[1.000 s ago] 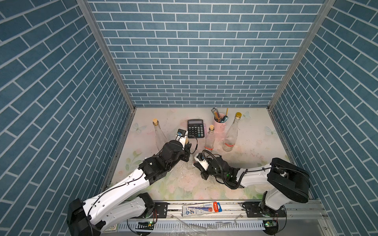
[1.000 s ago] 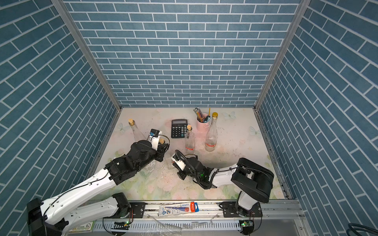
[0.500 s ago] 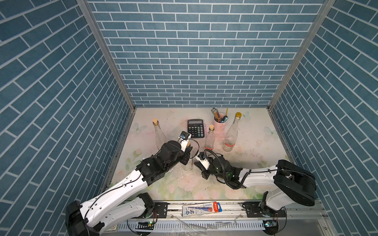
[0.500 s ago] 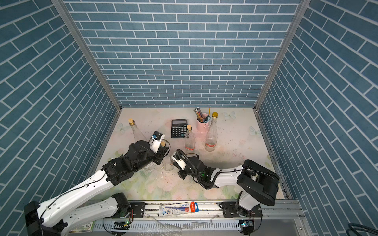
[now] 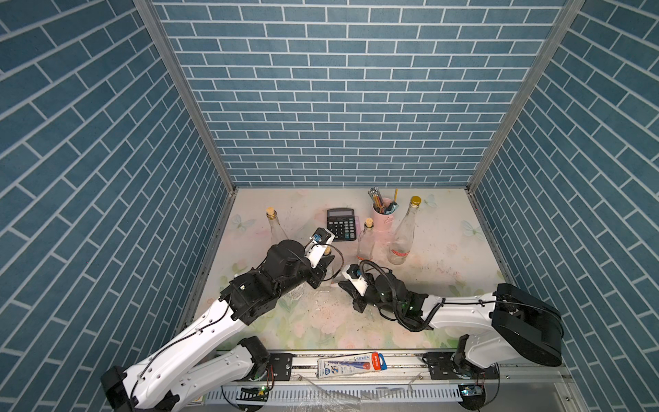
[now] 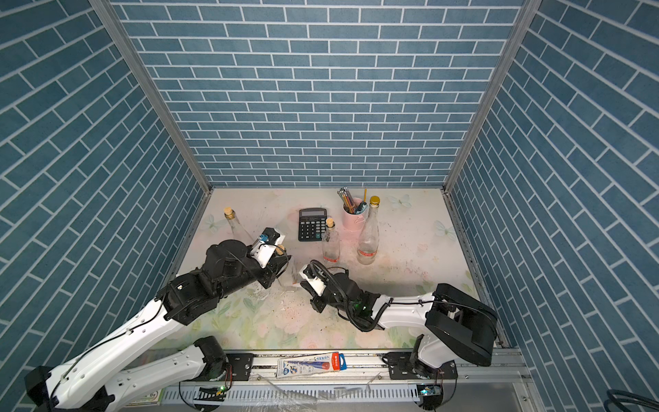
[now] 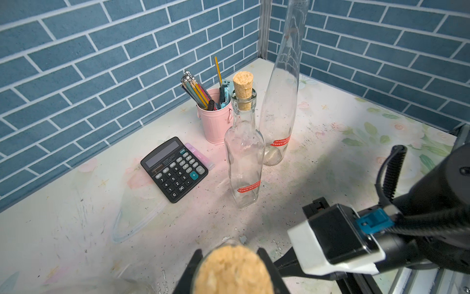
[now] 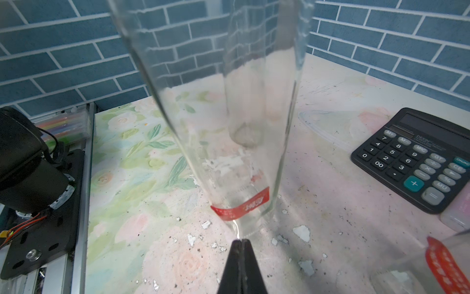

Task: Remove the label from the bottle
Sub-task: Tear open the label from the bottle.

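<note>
The bottle (image 8: 229, 101) is clear glass with a cork (image 7: 232, 272) and is held tilted off the table, near the middle. My left gripper (image 7: 229, 252) is shut on its neck, one black finger on each side just below the cork. In both top views the left gripper (image 5: 326, 264) covers the bottle's top (image 6: 289, 274). The label (image 8: 241, 206) is a narrow red band round the bottle's foot. My right gripper (image 8: 240, 240) is shut and low over the table, its tips at the foot of the glass just under the label. In a top view the right gripper (image 5: 338, 283) points at the bottle from the right.
Behind stand a short corked bottle (image 7: 244, 157) and a tall bottle (image 7: 279, 101), both with red bands. A calculator (image 7: 175, 169), a pink pencil cup (image 7: 216, 124) and another corked bottle (image 5: 276, 228) are also there. Torn paper scraps (image 8: 301, 233) litter the table.
My left gripper has risen slightly with the bottle. The right arm's elbow has swung outward while its shut tips stay at the bottle's foot.
</note>
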`<state>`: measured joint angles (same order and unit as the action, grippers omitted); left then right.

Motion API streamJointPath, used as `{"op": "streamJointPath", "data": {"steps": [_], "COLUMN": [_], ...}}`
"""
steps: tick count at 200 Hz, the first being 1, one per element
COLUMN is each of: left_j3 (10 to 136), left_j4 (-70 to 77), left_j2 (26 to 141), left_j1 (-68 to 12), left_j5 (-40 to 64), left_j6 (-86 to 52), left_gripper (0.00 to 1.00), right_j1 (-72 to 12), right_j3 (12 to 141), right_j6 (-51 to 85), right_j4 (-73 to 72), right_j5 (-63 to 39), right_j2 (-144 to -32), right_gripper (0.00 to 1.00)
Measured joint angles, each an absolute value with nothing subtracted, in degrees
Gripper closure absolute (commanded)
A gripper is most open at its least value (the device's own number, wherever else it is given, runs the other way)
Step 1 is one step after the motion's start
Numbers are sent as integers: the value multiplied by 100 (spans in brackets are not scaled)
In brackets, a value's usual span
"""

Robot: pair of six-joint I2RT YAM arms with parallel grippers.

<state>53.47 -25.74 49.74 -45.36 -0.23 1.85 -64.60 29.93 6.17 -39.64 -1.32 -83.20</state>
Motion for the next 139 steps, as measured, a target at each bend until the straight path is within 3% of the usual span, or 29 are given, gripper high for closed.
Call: {"op": "streamJointPath", "data": {"steps": [139], "left_j3": [5570], "left_j4": [-3092], "left_j2": [4939], "left_j1": [-4136], "left_j5": [766], "left_j6": [537], "left_gripper": [100], "right_j1": [-6488], "right_j3": [2993], "right_j6": [615], "right_j4": [-3791], "right_j5": [-130], "right_j2": [-8173], "right_gripper": [100]}}
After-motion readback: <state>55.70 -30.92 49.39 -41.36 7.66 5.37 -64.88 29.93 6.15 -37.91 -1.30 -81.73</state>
